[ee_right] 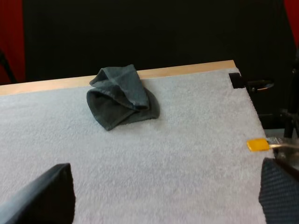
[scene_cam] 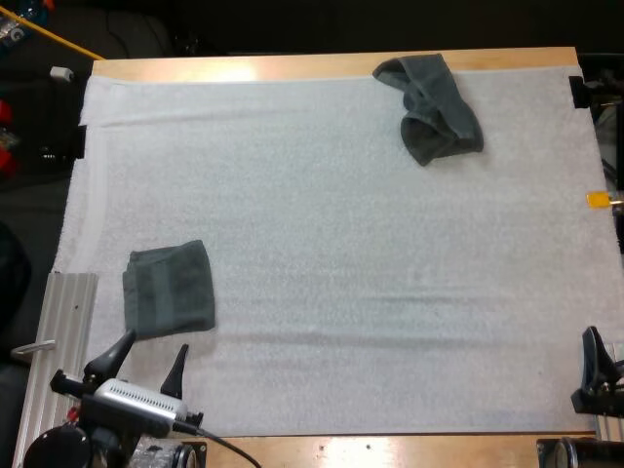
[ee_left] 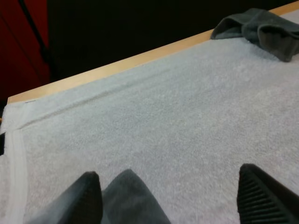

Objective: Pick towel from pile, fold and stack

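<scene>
The left arm is seen entering at the near left corner of the wooden table, held high and pointed toward the far side, with the left gripper set just short of the near edge of the folded towel. Its two black fingers are spread well apart and nothing is gripped. From the left wrist view, a corner of the folded towel is seen lying on the mat between them, close beside one finger. The folded towel is laid flat on the white mat, at the near left. The right arm is kept at the near right edge of the table. The right gripper is aimed across the mat toward the far side, and its fingers are held wide apart with nothing between them. The crumpled towel is found at the far side of the mat, right of centre, bunched in a loose heap against the table's far edge and well apart from both grippers.
</scene>
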Robot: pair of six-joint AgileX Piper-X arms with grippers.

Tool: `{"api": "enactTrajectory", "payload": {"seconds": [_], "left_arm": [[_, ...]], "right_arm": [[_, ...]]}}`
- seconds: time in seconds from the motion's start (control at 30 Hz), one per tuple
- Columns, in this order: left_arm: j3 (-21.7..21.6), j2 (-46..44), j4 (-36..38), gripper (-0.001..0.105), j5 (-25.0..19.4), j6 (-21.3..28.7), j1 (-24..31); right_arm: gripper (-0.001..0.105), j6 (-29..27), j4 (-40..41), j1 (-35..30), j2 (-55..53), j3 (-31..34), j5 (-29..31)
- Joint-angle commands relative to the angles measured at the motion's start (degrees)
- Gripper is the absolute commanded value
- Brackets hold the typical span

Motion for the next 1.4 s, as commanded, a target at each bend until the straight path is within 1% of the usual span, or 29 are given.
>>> {"api": "enactTrajectory", "payload": {"seconds": [0.0, 0.13, 0.2, 0.33, 0.43, 0.57, 0.63, 1.2, 1.37], "left_arm": [[0.8, -8.2, -2.6, 0.059, -0.1, 0.0, 0.1], [4.1, -8.1, -5.5, 0.059, -0.1, 0.0, 0.1], [5.5, -8.1, -5.7, 0.059, -0.1, 0.0, 0.1], [9.6, -8.1, -6.6, 0.059, -0.1, -0.3, 0.1], [10.8, -7.9, -8.8, 0.059, -0.1, -0.5, 0.1], [10.8, -7.9, -8.9, 0.059, -0.1, -0.5, 0.1], [10.8, -7.9, -8.9, 0.059, -0.1, -0.5, 0.1], [10.8, -7.9, -8.9, 0.059, -0.1, -0.5, 0.0], [10.8, -7.9, -8.9, 0.059, -0.1, -0.5, -1.3]], "right_arm": [[0.078, -0.6, -2.3, 0.1, -2.2, 0.7, -0.4], [0.078, -0.6, -3.2, 0.1, -2.2, 3.7, -0.1], [0.078, -0.6, -3.2, 0.1, -2.2, 5.0, -0.1], [0.078, -0.6, -3.2, 0.1, -2.1, 7.5, -0.1], [0.078, -0.6, -3.2, 0.1, -2.1, 8.9, -0.1], [0.078, 0.0, -2.1, 0.1, -2.1, 10.3, -0.1], [0.078, 0.7, -2.3, 0.1, -2.1, 10.4, -0.1], [0.078, 0.7, -2.3, 0.1, -2.1, 10.4, -0.1], [0.078, 0.7, -2.3, 0.1, -2.1, 10.4, -0.1]]}}
